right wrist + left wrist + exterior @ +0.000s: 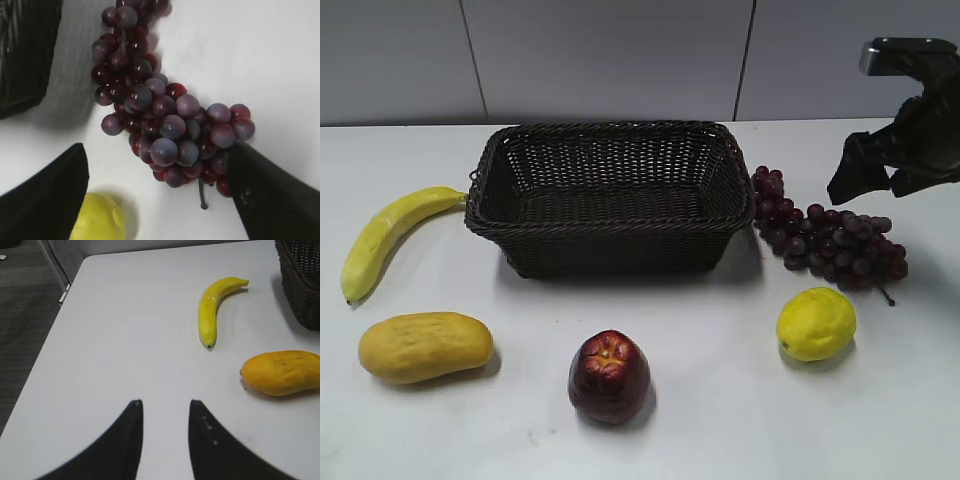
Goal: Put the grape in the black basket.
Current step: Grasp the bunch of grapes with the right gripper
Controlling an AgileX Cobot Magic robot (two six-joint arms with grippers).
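Note:
The grape bunch (825, 235) lies on the white table just right of the black basket (610, 215), which holds nothing I can see. In the right wrist view the grape bunch (165, 115) lies between the tips of my right gripper (157, 152), which is open wide above its stem end; the right finger overlaps the bunch's edge. In the exterior view my right gripper (880, 165) hovers over the bunch's right end. My left gripper (165, 402) is open and empty over bare table, out of the exterior view.
A banana (385, 235) and a mango (425, 345) lie left of the basket. A dark red apple (610, 375) sits in front of it. A lemon (817, 323) sits just in front of the grapes, close to my right gripper's left finger. The table's left edge (45, 345) shows.

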